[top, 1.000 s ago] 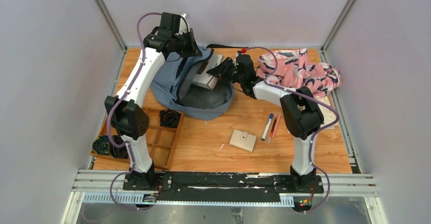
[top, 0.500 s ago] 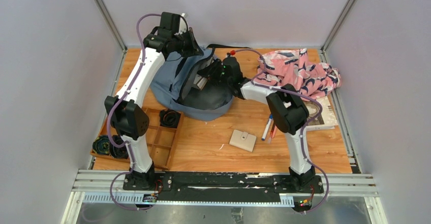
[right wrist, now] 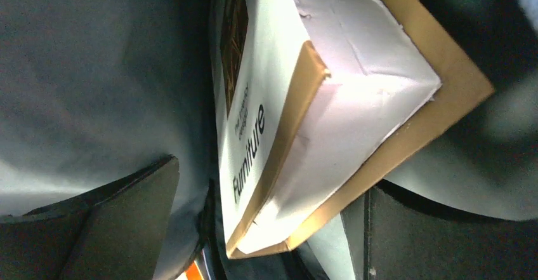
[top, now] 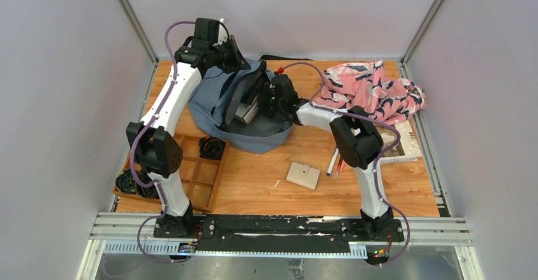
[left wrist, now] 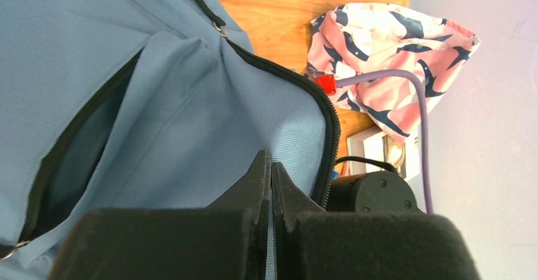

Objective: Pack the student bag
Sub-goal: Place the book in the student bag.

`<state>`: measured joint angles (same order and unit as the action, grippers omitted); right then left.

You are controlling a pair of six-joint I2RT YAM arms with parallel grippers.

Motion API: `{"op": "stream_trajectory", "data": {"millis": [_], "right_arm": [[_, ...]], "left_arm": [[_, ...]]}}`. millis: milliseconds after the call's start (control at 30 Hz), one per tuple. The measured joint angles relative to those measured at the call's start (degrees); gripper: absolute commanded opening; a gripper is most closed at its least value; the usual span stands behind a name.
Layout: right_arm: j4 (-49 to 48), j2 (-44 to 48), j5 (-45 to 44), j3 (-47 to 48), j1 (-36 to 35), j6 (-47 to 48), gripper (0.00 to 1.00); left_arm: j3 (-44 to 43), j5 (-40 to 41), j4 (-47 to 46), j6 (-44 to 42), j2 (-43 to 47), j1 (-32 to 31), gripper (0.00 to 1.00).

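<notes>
One blue backpack lies at the back left of your bench, with your left tool and right tool at its mouth. Left wrist: the left tool is pinched shut on its flap. Right wrist: the right tool is spread wide inside, with a book ungripped between its fingers.

A large soft grey-blue fabric backpack lies slumped near the far-left corner of the table. Its main zip is open, flap raised, dark mouth facing right.

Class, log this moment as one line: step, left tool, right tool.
step: book in student bag | left tool: shut, pinching bag edge | right tool: open around book
</notes>
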<state>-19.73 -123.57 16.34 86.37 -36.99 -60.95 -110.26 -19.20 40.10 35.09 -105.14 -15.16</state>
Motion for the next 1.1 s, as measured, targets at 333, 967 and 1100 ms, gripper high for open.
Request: {"op": "stream_trajectory", "data": {"millis": [333, 967, 1100], "right_arm": [[16.0, 10.3, 1.9, -2.5, 0.4, 8.9, 0.99], [36.9, 38.8, -7.4, -13.5, 6.0, 26.9, 1.00], [38.4, 48.7, -17.3, -16.0, 7.1, 30.1, 1.00]], "left_arm": [[1.4, 0.4, -1.0, -0.2, 0.7, 1.3, 0.00], [6.9, -0.5, -4.7, -0.2, 0.7, 1.5, 0.00], [10.8, 0.7, -6.7, -0.9, 0.8, 0.7, 0.00]]}}
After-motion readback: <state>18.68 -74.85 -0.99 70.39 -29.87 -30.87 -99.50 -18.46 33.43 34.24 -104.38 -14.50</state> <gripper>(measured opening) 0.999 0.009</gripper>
